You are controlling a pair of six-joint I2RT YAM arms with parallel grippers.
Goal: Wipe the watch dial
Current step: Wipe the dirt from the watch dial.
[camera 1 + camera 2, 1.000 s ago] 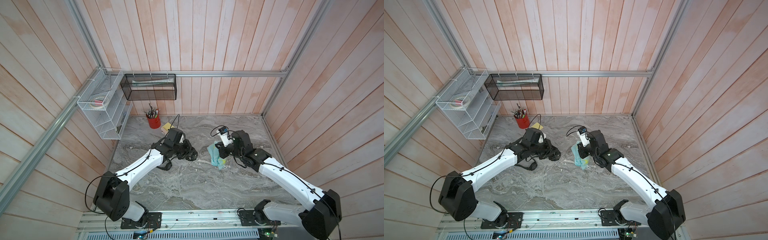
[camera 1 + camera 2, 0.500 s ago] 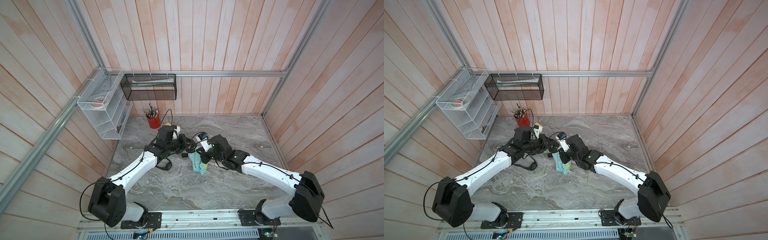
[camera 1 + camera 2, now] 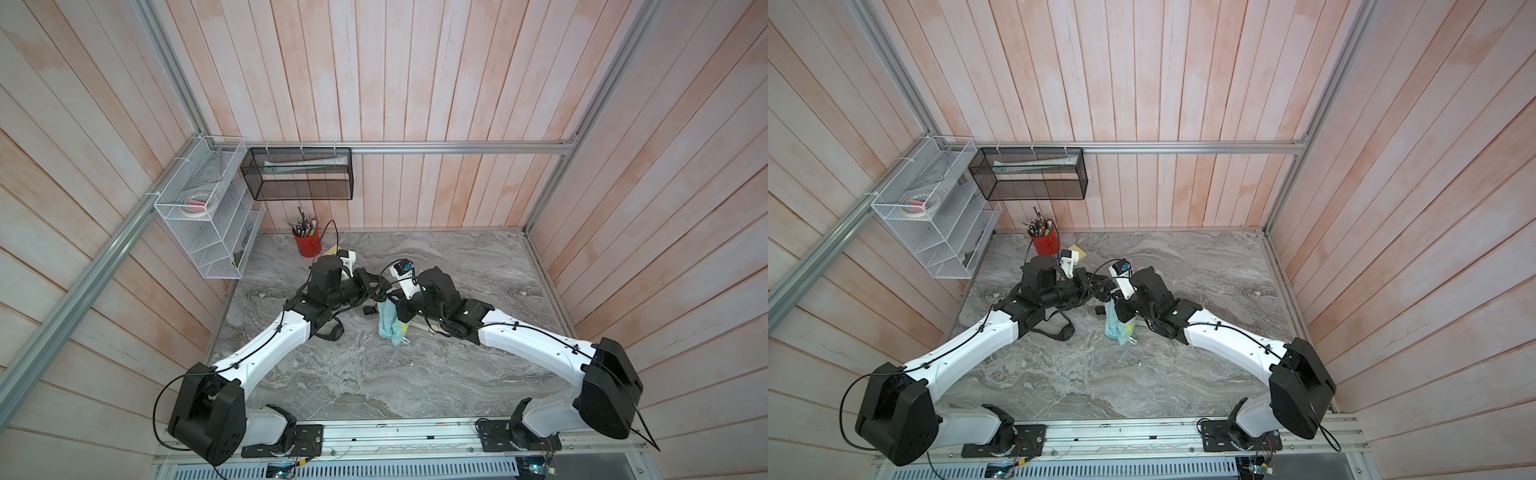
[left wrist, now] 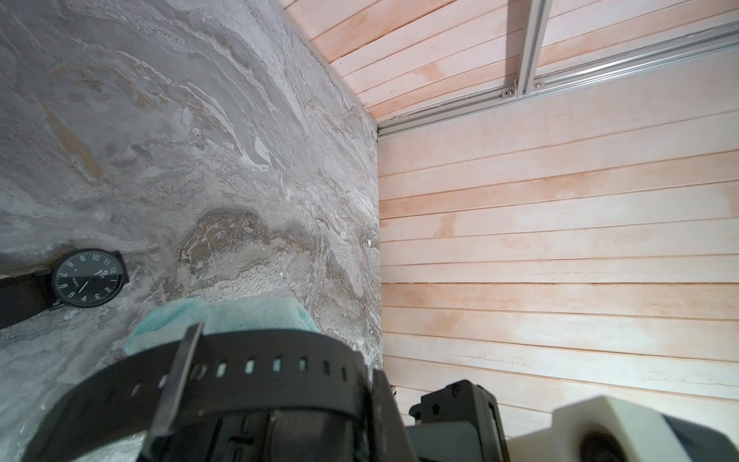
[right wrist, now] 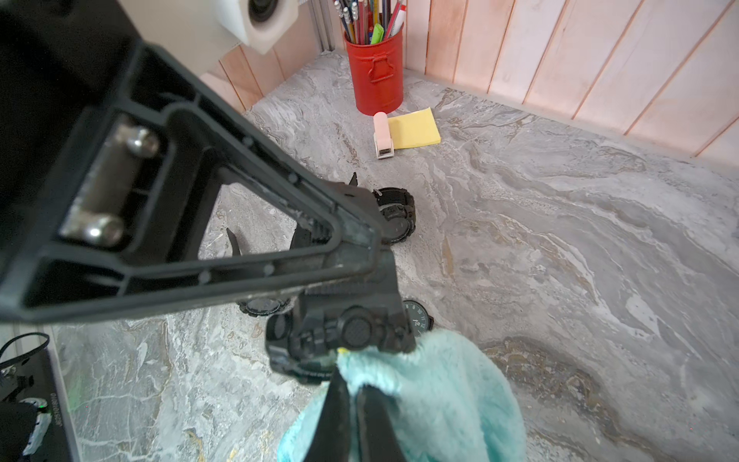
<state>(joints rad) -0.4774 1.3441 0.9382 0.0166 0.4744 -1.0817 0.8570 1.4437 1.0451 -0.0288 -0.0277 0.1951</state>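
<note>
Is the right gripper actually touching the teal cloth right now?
Touching: right wrist view shows the right gripper pinched shut on the teal cloth.

Pale pinkish wood-plank walls on three sides, with aluminium rails along the back wall and up the corners. The bench is grey, marbled stone-look, evenly lit, shadows soft. A white wire rack hangs on the left wall, a black mesh basket hangs from the back rail beside it, and a red pen tin stands on the bench below them.
</note>
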